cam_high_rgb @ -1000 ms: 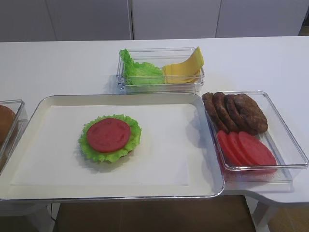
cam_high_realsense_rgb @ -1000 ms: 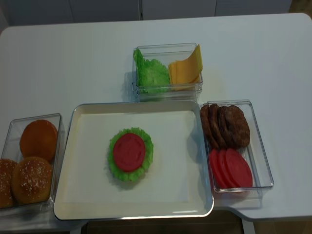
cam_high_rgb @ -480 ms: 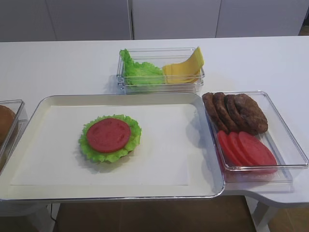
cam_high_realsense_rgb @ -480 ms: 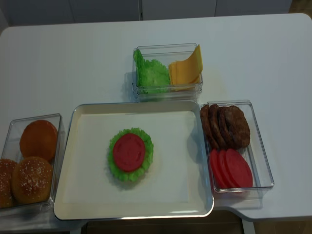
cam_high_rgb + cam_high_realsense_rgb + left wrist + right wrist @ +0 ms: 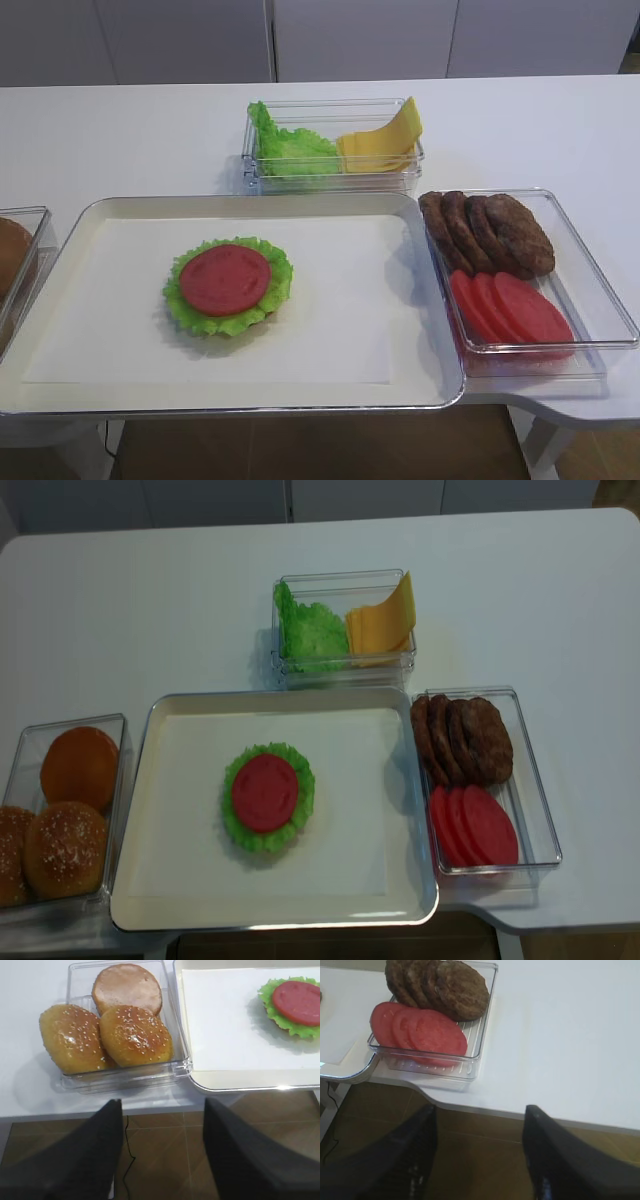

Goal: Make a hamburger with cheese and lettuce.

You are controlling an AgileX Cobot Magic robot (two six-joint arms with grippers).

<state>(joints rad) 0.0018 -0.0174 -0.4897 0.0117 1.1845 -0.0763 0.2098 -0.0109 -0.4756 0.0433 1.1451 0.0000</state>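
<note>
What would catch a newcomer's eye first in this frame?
The half-built hamburger in the middle of the white tray: a red tomato slice on frilly green lettuce. Behind the tray, a clear box holds more lettuce and yellow cheese; patties sit in a box to the right.

Only the two claws of the robot show, each seen from its own wrist camera; the right claw (image 5: 480, 1155) has two broad, dark charcoal fingers (image 5: 555, 1160) with smooth matte faces, blurred by closeness; a faint bluish glint sits low on each; the left claw (image 5: 162, 1152) has two similar black fingers (image 5: 85, 1160), plain, wide and wedge-shaped; no cables, screws or markings can be made out.
</note>
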